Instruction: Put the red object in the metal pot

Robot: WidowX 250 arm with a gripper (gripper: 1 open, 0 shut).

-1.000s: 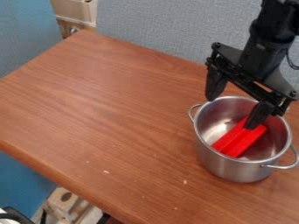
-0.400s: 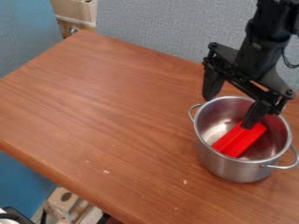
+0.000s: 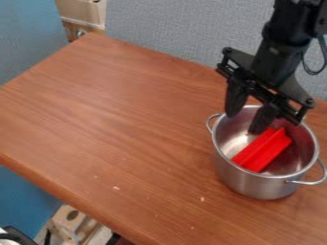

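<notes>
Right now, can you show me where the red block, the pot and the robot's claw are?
red block [image 3: 265,151], camera view, middle of its top face inside the pot
pot [image 3: 253,182], camera view, front of its shiny outer wall
claw [image 3: 255,117], camera view, between its two fingertips above the pot

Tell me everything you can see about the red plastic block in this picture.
The bright red, elongated plastic block lies inside the shiny round stainless-steel pot near the wooden table's right edge. It slants, one end low on the pot floor, the other toward the far right wall. The black gripper above does not hold it.
</notes>
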